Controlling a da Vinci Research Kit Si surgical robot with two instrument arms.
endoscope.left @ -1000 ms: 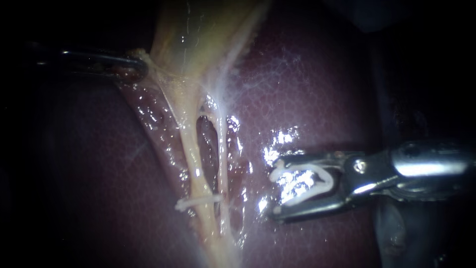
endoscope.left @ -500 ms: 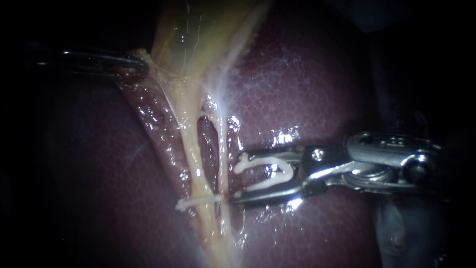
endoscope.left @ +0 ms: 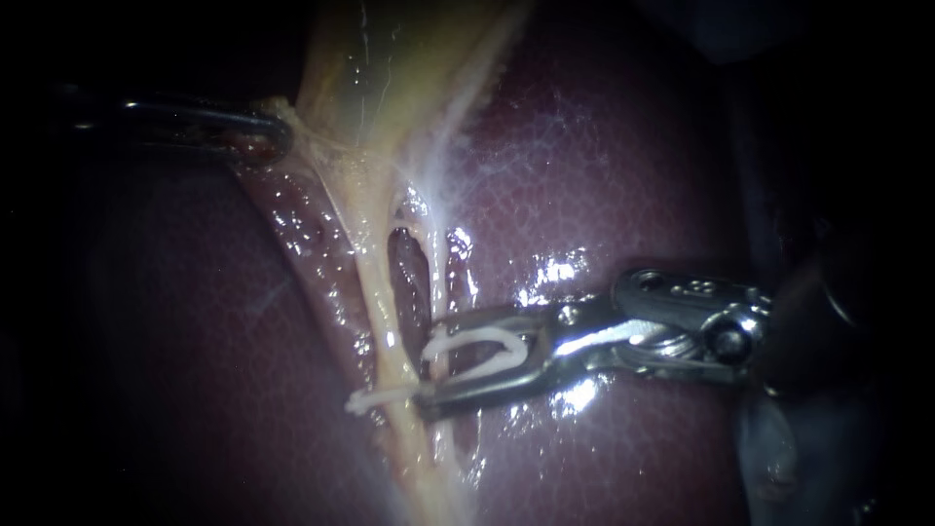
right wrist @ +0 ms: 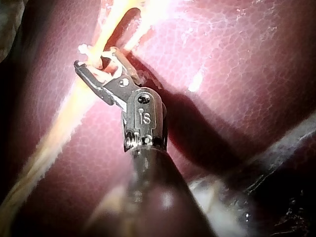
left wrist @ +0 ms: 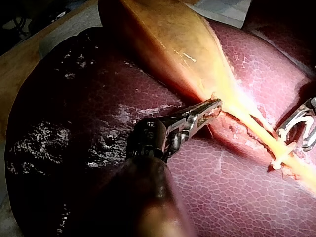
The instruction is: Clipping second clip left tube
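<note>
My right instrument (endoscope.left: 429, 368) comes in from the right, its jaws apart and holding an open white clip (endoscope.left: 487, 341) between them. The jaw tips lie at the thin right tube (endoscope.left: 438, 282), beside the thicker yellow left tube (endoscope.left: 375, 292). Just below them a closed white clip (endoscope.left: 375, 397) sits across the left tube. My left instrument (endoscope.left: 273, 131) is shut on tissue at the gallbladder's (endoscope.left: 390, 68) narrow end, holding it taut. The left wrist view shows that grip (left wrist: 210, 107). In the right wrist view the loaded jaws (right wrist: 96, 58) sit against the tubes.
Dark red liver (endoscope.left: 604, 175) surrounds the tubes on both sides, wet and glistening. An oval gap (endoscope.left: 407, 273) opens between the two tubes above the jaws. The right instrument's wrist joint (endoscope.left: 691, 321) lies over the liver.
My right instrument has moved left across the liver with its clip, from well clear of the tubes to their right side. The left instrument and the seated clip have not moved.
</note>
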